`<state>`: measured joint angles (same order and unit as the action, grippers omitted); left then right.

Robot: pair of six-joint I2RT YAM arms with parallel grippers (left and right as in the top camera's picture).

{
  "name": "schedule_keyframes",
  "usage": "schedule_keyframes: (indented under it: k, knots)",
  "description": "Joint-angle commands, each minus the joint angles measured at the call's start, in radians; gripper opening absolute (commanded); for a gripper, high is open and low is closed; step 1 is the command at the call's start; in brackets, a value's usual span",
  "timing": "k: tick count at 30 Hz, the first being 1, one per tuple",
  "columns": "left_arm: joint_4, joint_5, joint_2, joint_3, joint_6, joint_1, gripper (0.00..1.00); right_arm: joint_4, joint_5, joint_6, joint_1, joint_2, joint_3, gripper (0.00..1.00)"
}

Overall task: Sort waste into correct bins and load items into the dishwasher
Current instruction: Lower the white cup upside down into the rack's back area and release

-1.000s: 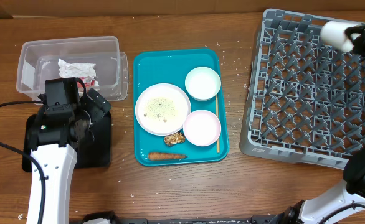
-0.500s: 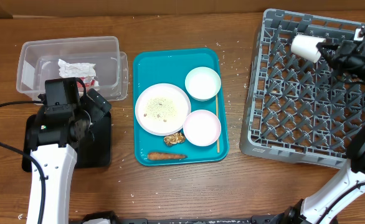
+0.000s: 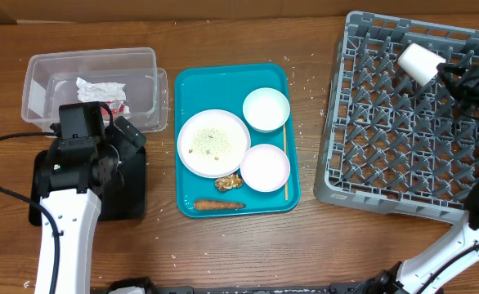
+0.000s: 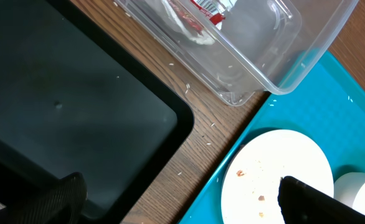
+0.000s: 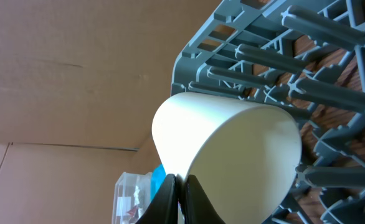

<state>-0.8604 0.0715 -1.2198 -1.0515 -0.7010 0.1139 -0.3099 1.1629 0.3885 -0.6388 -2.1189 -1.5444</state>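
Note:
My right gripper [image 3: 440,72] is shut on the rim of the small white cup [image 3: 418,61] and holds it tilted over the far part of the grey dish rack [image 3: 403,155]. In the right wrist view the cup [image 5: 232,149] fills the middle, with the fingers [image 5: 180,186] pinching its rim. My left gripper [image 4: 182,205] is open and empty, over the gap between the black tray [image 4: 64,106] and the white plate [image 4: 276,168]. The plate [image 3: 214,143] carries rice grains. Two white bowls [image 3: 266,109] [image 3: 265,167], a brown lump [image 3: 228,182] and a carrot lie on the teal tray.
The teal tray [image 3: 223,82] lies mid-table. The clear tub [image 3: 88,61] at the far left holds a napkin [image 3: 100,87] and a red wrapper [image 3: 118,107]. The black tray [image 3: 132,192] is partly under my left arm. A thin stick [image 3: 286,163] lies along the teal tray's right side.
My right gripper carried the cup left over the rack, then a little back to the right. The left arm has not moved.

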Motion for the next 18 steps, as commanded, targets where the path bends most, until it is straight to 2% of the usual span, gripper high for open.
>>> schedule_keyframes:
  k: [1,11,18]
  knots:
    - [0.001,-0.002,0.004,-0.010,-0.006,0.004,1.00,-0.017,-0.034,-0.002,-0.013,-0.018,0.007,0.04]
    - [0.001,-0.002,0.004,-0.010,-0.006,0.004,1.00,-0.083,-0.151,-0.003,-0.066,-0.013,0.005,0.04]
    - [0.001,-0.002,0.004,-0.010,-0.006,0.004,1.00,-0.134,-0.154,-0.002,-0.137,0.001,0.004,0.05]
